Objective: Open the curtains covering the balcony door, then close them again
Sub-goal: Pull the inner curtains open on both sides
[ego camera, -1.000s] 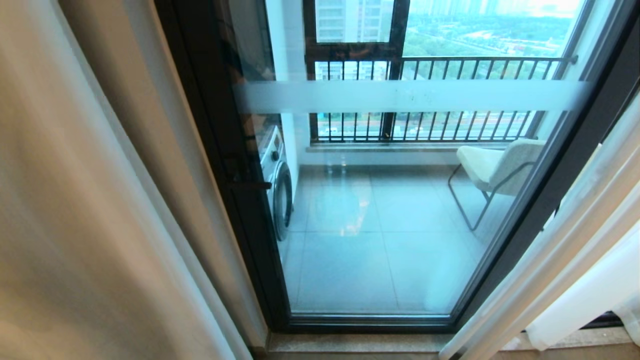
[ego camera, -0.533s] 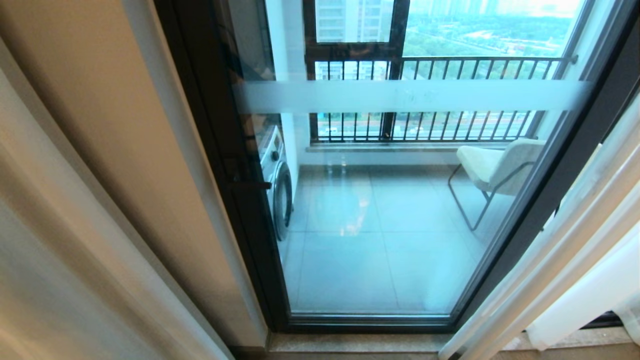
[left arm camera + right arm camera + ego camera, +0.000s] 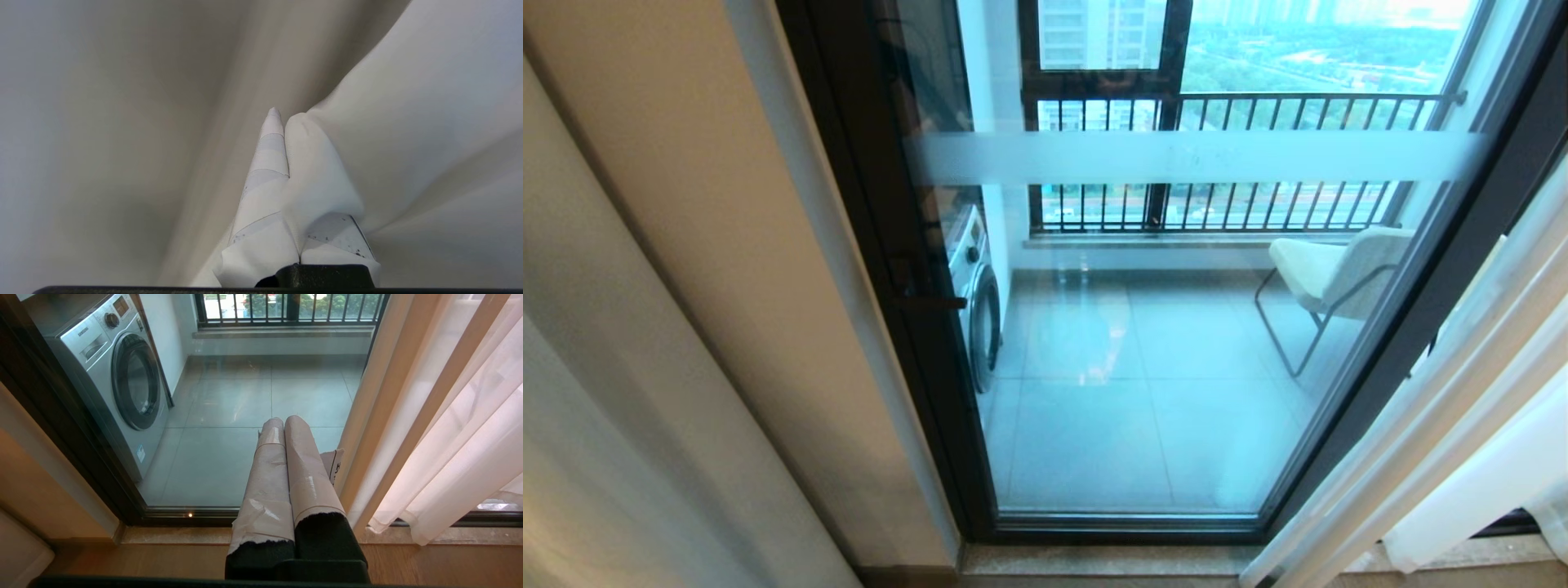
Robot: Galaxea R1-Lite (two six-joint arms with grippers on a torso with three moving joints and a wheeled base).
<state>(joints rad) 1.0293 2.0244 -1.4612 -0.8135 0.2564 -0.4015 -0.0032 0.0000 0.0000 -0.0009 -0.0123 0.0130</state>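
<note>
The door [image 3: 1176, 327] is standing uncovered in the middle, with curtains [image 3: 645, 367] hanging at its left and right sides. The left gripper [image 3: 282, 118] is pinching a left curtain fold. The right gripper [image 3: 284, 421] is resting closed, holding nothing, near the sill.

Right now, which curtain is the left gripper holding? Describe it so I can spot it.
Start at the balcony door, with its frosted band. The held curtain is the cream panel left of the dark frame. Unlike the sheer white curtain on the right, it looks opaque, and the left gripper is shut on a fold of it.
</note>
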